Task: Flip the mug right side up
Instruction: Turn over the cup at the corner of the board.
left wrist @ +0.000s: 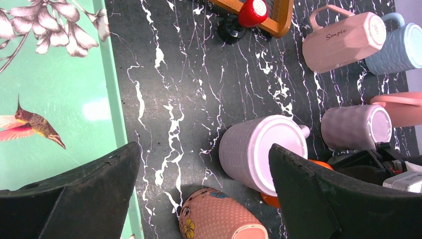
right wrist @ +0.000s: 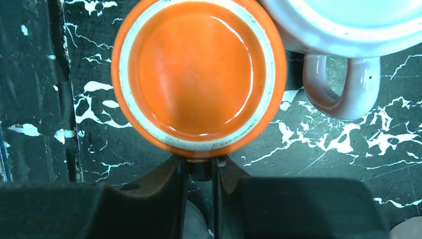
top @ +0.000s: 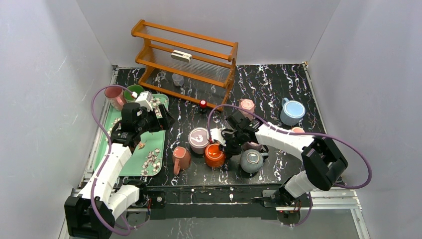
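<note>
Crowding the front middle of the marbled table (top: 278, 84), several mugs are leaving little free room in the top view. The orange mug (top: 215, 156) is sitting upside down, just beside the lilac mug (top: 199, 139) and near the grey mug (top: 251, 160). The right gripper (top: 222, 144) is reaching down at its right side. The left gripper (top: 166, 119) is hanging at the right rim of the green tray (top: 149, 144), and open table is lying between it and the wooden rack (top: 184, 55).

From the left wrist, the left gripper (left wrist: 201, 149) is holding its fingers wide apart over bare table, the tray (left wrist: 59, 99) edge under its left finger. The lilac mug (left wrist: 259, 154) is showing its base here, a floral mug (left wrist: 219, 219) is standing upside down below, and only a sliver of the orange mug (left wrist: 271, 200) is peeking out.

From the right wrist, the orange mug (right wrist: 199, 74) is filling the view base up, its foot ring facing the camera. The right gripper (right wrist: 199, 172) is pinching what looks like the handle at the rim, its fingers nearly together. The lilac mug (right wrist: 348, 25) is touching or nearly touching the orange one; I cannot tell which.
</note>
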You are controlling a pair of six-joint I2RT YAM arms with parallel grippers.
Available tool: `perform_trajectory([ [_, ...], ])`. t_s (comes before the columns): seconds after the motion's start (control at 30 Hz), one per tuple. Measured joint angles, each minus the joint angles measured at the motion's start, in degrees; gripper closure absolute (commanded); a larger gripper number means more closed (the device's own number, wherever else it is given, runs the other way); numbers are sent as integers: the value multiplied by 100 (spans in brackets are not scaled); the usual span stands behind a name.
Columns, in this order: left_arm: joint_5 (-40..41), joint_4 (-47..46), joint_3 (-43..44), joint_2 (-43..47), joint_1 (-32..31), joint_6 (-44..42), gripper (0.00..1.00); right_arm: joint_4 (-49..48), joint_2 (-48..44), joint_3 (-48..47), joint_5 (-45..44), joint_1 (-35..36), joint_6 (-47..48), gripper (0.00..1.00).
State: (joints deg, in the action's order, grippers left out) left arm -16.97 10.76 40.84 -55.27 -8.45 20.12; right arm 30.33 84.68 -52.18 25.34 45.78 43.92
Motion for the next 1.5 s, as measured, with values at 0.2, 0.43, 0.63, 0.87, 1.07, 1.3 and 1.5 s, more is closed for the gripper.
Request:
perform_trajectory([
  [0.2, 0, 0, -2, 15, 0, 0, 2, -275, -42, 94, 35, 7, -173, 99],
  [0.43, 0, 0, -4, 15, 0, 0, 2, -291, -310, 249, -46, 9, -330, 99],
  [0.63, -15, -4, -9, 15, 0, 57, 2, -11, -925, 249, -94, 9, -522, 99],
  [0.87, -208, 44, 81, 31, -4, 319, 2, 46, -1755, 247, -46, 9, -1121, 99],
  [1.07, -385, 238, 686, 293, -4, 603, 3, -251, -1998, 87, 136, 9, -2052, 99],
  [1.3, -691, 352, 1379, 444, -4, 876, 3, -1285, -2026, -4, 90, 11, -3679, 99],
  [1.5, -1169, 411, 1554, 448, -4, 1200, 4, -2476, -2120, 52, -439, 11, -5355, 99],
])
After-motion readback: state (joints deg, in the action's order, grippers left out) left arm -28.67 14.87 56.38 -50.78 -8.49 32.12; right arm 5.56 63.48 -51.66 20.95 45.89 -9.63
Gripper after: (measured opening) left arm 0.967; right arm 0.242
